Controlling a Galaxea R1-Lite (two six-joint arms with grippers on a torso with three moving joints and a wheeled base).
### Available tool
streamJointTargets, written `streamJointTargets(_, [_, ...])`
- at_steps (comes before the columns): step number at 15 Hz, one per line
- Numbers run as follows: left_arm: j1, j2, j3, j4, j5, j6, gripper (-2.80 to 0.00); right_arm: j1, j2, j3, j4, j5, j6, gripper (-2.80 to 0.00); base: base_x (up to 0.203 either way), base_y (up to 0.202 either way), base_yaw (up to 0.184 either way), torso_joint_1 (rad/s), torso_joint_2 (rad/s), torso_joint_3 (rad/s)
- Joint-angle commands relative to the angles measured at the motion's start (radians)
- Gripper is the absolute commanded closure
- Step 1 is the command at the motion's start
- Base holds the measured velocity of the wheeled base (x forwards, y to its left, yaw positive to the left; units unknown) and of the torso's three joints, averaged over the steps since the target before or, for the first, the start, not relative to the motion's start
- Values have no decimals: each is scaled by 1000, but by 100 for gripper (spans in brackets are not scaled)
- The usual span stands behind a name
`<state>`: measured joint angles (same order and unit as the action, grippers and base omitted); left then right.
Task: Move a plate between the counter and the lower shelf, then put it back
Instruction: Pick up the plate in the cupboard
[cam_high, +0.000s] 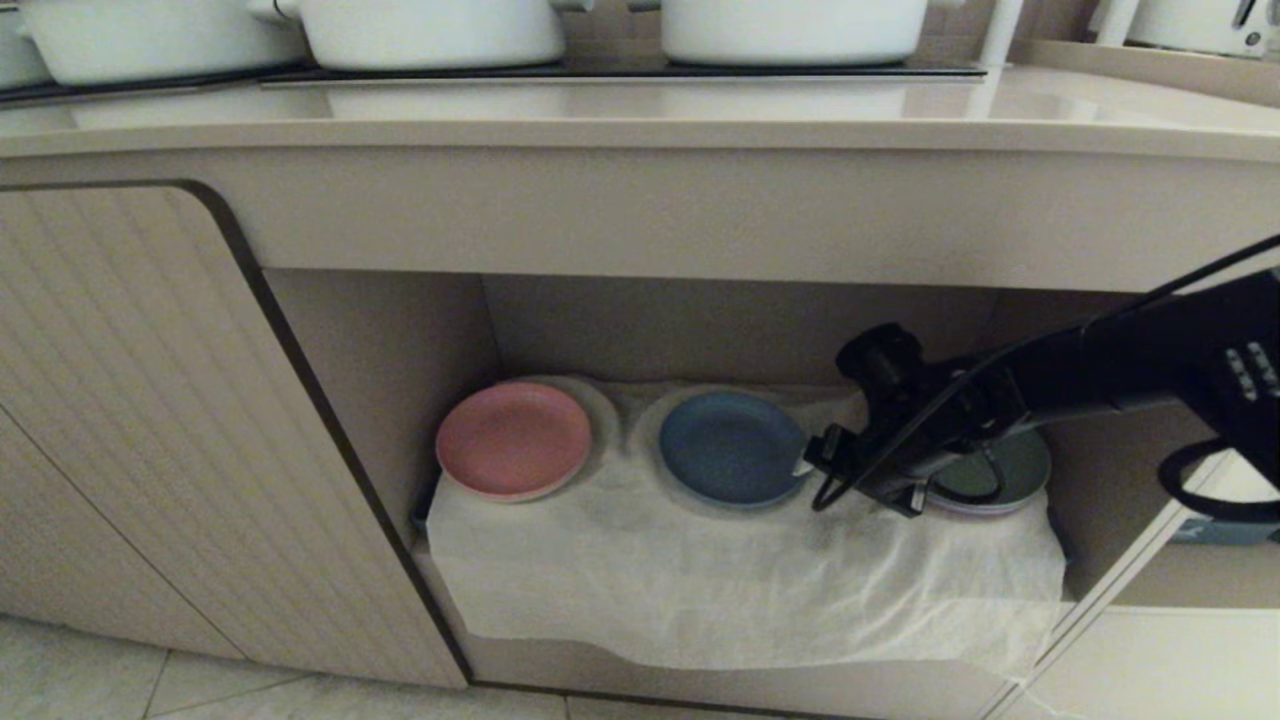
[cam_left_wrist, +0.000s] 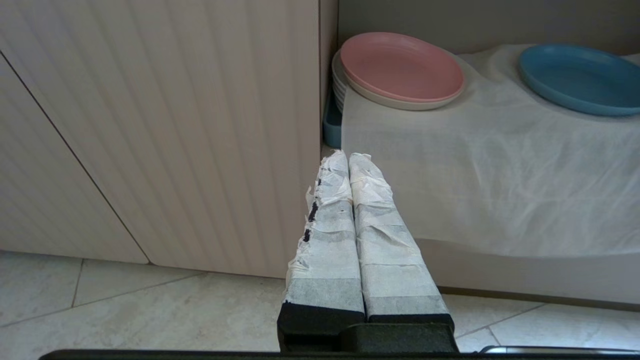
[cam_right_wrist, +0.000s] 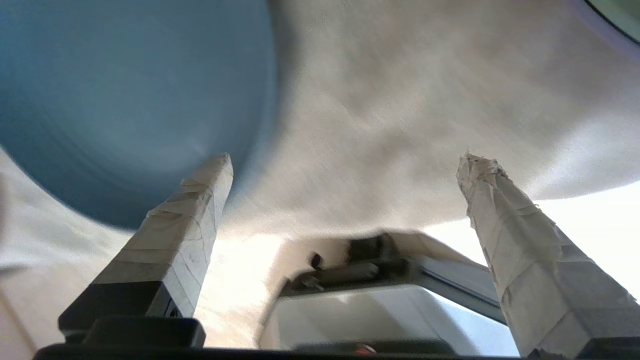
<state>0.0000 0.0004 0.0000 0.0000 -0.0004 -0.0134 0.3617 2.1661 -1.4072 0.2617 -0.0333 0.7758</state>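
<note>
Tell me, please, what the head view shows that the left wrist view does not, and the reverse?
Only the head view shows the counter with white pots, the green plate and the right gripper beside the blue plate. Only the left wrist view shows the left gripper, shut, low near the floor tiles. Both show the pink plate, the blue plate, the white cloth and the ribbed door.

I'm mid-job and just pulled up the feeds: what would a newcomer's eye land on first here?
First the three plates in a row on the white cloth of the lower shelf: pink plate at left, the blue plate in the middle, green plate at right, half hidden. Next the black right arm reaching in from the right, its right gripper open beside the blue plate's rim, holding nothing. The left gripper sits shut, low by the ribbed cabinet door.
</note>
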Motion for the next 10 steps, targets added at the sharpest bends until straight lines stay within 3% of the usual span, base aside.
streamJointTargets(1, [0, 0, 0, 0, 0, 0, 0, 0, -40, 41, 1, 0, -14, -280, 0, 0, 0, 0, 0, 0])
streamJointTargets(10, [0, 0, 0, 0, 0, 0, 0, 3, -232, 315, -6, -3, -112, -280, 0, 0, 0, 0, 0, 0])
